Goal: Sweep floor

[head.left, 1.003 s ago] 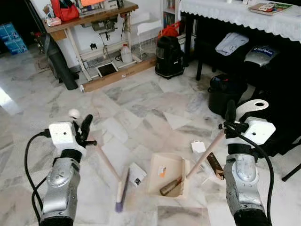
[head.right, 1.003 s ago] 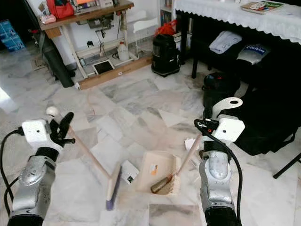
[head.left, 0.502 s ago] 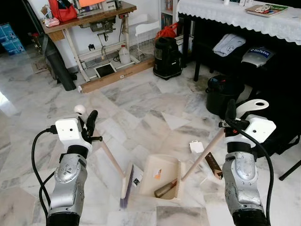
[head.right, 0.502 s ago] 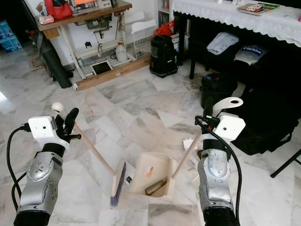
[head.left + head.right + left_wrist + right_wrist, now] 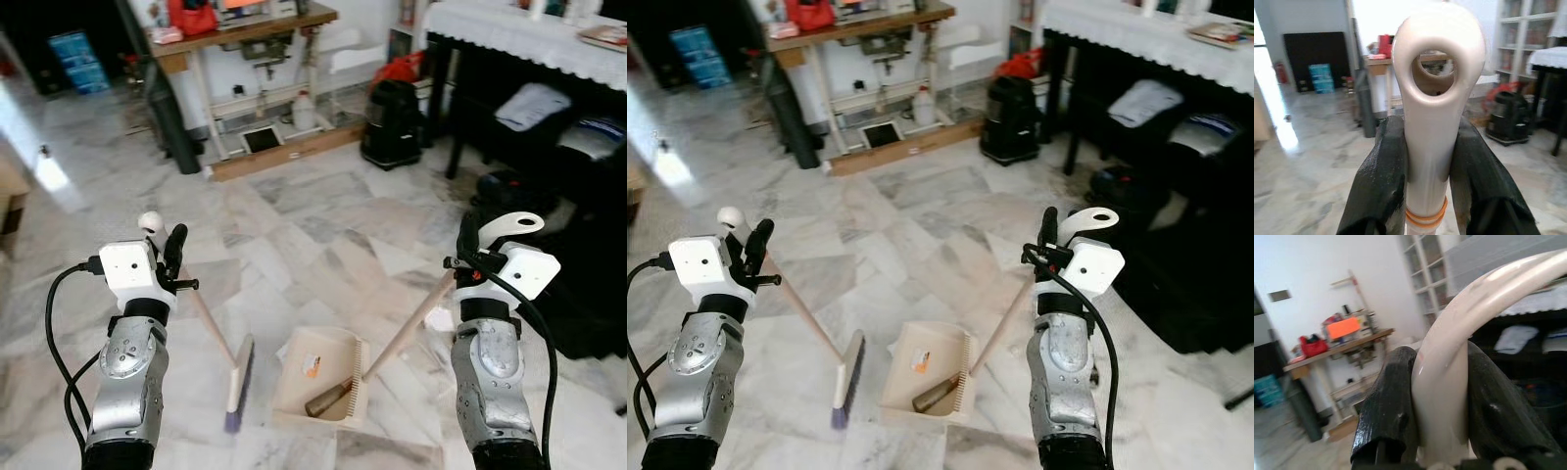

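Observation:
My left gripper is shut on the cream handle of a broom; its brush head rests on the marble floor just left of the dustpan. My right gripper is shut on the looped handle of a long-handled cream dustpan, whose pole slants down to the pan. Inside the pan lie a brown cylinder and a small orange-marked scrap. In the left wrist view both black fingers press the broom handle. The right wrist view has the fingers clamped on the cream loop.
A wooden workbench with a white bottle beneath stands at the back. A black vacuum sits near a dark table with a lace cloth at right. Dark bags crowd the right side. A black roll leans at back left.
The whole view has shifted right, so the camera has turned left. The broom head now sits a little apart from the dustpan; the scraps seen beside the pan are mostly hidden from view.

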### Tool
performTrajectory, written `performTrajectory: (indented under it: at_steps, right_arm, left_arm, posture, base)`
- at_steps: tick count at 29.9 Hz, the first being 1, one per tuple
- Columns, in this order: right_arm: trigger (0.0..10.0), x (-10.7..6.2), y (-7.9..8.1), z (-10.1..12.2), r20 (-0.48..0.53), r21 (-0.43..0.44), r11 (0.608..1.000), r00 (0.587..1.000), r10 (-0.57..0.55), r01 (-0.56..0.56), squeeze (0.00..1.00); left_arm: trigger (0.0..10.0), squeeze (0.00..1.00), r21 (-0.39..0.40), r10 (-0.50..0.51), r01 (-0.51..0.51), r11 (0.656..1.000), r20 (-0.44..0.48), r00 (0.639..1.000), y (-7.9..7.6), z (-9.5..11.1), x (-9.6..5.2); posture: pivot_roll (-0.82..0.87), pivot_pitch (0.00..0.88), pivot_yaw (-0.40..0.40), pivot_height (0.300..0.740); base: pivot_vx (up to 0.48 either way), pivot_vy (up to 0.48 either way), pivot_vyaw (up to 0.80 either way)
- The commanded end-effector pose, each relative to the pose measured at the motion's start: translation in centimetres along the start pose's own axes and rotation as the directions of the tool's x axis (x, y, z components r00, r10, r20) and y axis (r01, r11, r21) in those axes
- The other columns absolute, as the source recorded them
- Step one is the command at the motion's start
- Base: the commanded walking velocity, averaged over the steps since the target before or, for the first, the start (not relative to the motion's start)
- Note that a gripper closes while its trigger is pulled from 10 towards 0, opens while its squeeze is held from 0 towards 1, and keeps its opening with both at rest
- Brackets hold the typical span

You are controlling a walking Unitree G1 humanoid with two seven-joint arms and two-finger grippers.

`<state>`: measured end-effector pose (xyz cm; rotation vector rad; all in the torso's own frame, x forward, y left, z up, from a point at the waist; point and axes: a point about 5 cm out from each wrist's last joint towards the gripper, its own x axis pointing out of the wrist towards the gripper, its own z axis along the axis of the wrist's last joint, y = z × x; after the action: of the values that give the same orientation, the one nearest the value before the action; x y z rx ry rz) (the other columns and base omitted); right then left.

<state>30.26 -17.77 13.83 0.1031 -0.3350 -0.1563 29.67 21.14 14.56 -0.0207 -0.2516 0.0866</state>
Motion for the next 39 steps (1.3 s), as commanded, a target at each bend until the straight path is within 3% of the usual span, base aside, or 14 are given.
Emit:
performTrajectory:
  at_steps: [1,12,24,28,33,39]
  right_arm:
    - [10.0,0.8,0.8,1.5,0.067,0.028,0.999,0.998,0.017,-0.019,0.0]
    - [10.0,0.9,1.2,1.7,0.064,0.031,0.998,0.997,0.045,-0.047,0.0]
    - [10.0,2.3,1.3,2.9,0.084,0.022,0.994,0.991,0.103,-0.106,0.0]
    - [10.0,2.7,1.5,3.0,0.089,0.02,0.991,0.988,0.127,-0.129,0.0]
    - [10.0,2.6,2.1,2.7,0.083,0.079,0.99,0.99,0.111,-0.118,0.0]
    - [10.0,2.3,2.9,2.5,0.073,0.095,0.986,0.989,0.129,-0.135,0.0]
  left_arm:
    - [10.0,0.0,0.025,0.021,-0.023,0.999,0.069,0.997,0.6,1.5,0.3]
    - [10.0,0.0,0.031,0.064,-0.066,0.997,0.059,0.996,0.8,1.1,-0.5]
    - [10.0,0.0,-0.006,0.127,-0.127,0.992,0.055,0.99,0.0,0.1,-1.2]
    - [10.0,0.0,-0.012,0.133,-0.133,0.991,0.059,0.989,-0.2,0.1,-1.2]
    - [10.0,0.0,-0.005,0.078,-0.077,0.997,0.058,0.995,-1.3,0.1,-1.3]
    - [10.0,0.0,-0.005,0.082,-0.082,0.997,0.061,0.995,-1.4,0.1,-1.3]
  posture:
    - [0.0,0.0,0.091,0.74]
    - [0.0,0.0,0.069,0.74]
    - [-0.01,0.0,-0.012,0.74]
    - [0.0,0.0,-0.005,0.74]
    - [0.01,0.0,0.016,0.74]
    - [0.01,0.0,0.019,0.74]
  base:
    - [0.0,0.0,0.8]
    - [0.0,0.0,0.8]
    - [0.0,0.0,0.8]
    - [0.0,0.0,0.8]
    - [0.0,0.0,0.8]
    - [0.0,0.0,0.8]
